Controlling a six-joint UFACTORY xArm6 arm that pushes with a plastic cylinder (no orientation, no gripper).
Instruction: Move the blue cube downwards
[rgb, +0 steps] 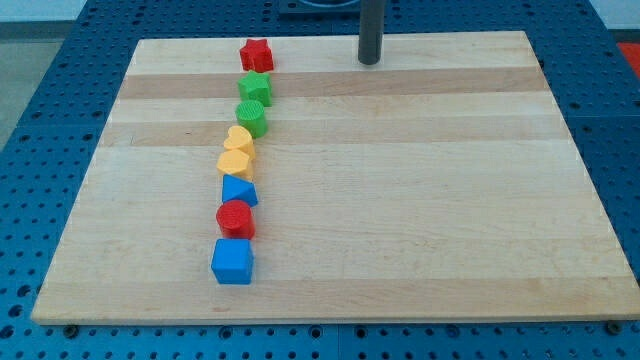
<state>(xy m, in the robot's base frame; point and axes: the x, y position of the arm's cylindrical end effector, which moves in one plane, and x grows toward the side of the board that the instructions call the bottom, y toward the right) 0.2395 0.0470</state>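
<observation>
Currently my tip (370, 61), fingerless so nothing grips, hovers at the wooden desk (420, 200) top, well apart from the blue plastic cube (232, 261); it should approach from above, between red cylinder (236, 218) and cube.

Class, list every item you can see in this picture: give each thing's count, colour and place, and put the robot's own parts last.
red star block: 1, red, top of the column, near the board's top edge
green blocks: 2, green, star-like one below the red star, rounder one under it
yellow blocks: 2, yellow, heart mid-column, another just below
blue triangular block: 1, blue, under the yellow pair
red round block: 1, red, just above the cube
blue cube: 1, blue, bottom of the column
wooden board: 1, light wood, fills the view
blue perforated table: 1, blue, around the board
my tip: 1, dark rod, view's top, right of the column, far from the blue cube
</observation>
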